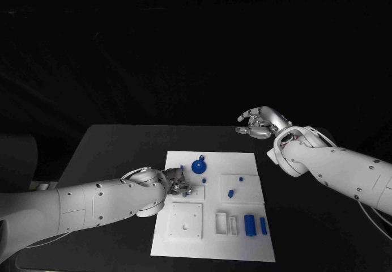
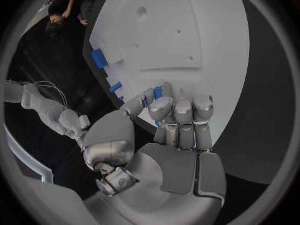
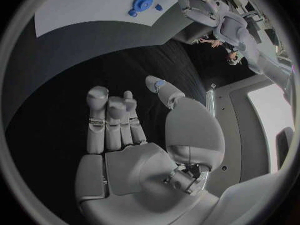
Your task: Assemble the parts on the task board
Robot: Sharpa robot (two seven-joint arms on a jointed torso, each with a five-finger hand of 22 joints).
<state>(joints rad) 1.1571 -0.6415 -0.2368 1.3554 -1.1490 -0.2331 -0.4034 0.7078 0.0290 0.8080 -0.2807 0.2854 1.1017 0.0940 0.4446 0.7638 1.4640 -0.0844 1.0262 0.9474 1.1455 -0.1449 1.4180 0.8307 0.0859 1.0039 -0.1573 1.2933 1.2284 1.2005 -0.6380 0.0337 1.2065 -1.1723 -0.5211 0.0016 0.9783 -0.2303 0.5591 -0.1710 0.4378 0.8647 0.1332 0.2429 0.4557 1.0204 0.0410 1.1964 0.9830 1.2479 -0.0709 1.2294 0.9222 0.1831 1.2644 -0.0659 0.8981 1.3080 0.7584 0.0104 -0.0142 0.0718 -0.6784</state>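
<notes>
Head view: the white task board [image 1: 214,249] is seen in the lower middle of the frame on the black table [image 1: 114,147]. The left hand [image 1: 178,184] is placed over the board's left edge, at mid-height of the plate, with its fingers curled in. In the left wrist view a small blue part [image 2: 157,93] is seen between the fingertips [image 2: 162,108] of that hand, apparently pinched, just over the board.

The right hand [image 1: 263,123] is held up in the upper right of the frame, above the table's far edge and well apart from the board. Its fingers are loosely bent and apart, and nothing is held in it, as is also seen in the right wrist view [image 3: 134,135].

On the board, a round blue gear [image 1: 199,166] is seen near the upper middle. A small blue piece [image 1: 231,193] lies right of centre, with a smaller blue peg [image 1: 241,178] above it. Two upright blue blocks [image 1: 250,225] stand side by side at the lower right of the plate, next to a white slotted holder [image 1: 221,222].
</notes>
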